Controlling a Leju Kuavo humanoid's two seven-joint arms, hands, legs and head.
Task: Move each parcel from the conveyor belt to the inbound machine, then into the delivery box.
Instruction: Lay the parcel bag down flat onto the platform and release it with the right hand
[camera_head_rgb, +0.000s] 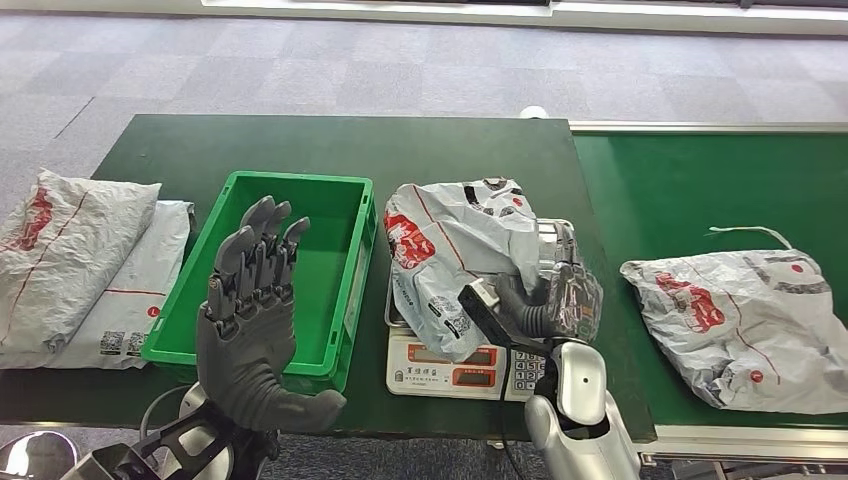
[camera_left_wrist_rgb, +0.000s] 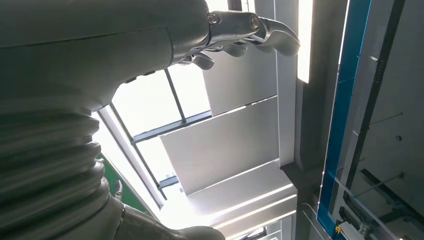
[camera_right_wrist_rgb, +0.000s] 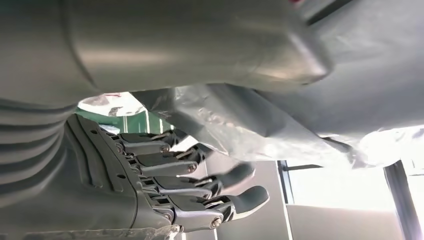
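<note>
A crumpled grey parcel with red print (camera_head_rgb: 450, 240) lies on the white inbound scale (camera_head_rgb: 450, 365) in the head view. My right hand (camera_head_rgb: 560, 295) is open at that parcel's right edge. In the right wrist view the parcel's plastic (camera_right_wrist_rgb: 240, 125) runs between the thick thumb and the dark fingers (camera_right_wrist_rgb: 200, 185). A second grey parcel (camera_head_rgb: 740, 320) rests on the green conveyor belt (camera_head_rgb: 700, 180) to the right. The green delivery box (camera_head_rgb: 358, 250) stands left of the scale with nothing in it. My left hand (camera_head_rgb: 250, 310) is raised in front of the box, fingers spread, holding nothing; its fingers (camera_left_wrist_rgb: 250, 30) point at the ceiling.
Two flat grey parcels (camera_head_rgb: 70, 250) (camera_head_rgb: 145, 285) lie overlapping on the dark green table (camera_head_rgb: 300, 145) at the far left. A metal rail (camera_head_rgb: 700, 127) edges the belt at the back. Purple-grey carpet lies beyond the table.
</note>
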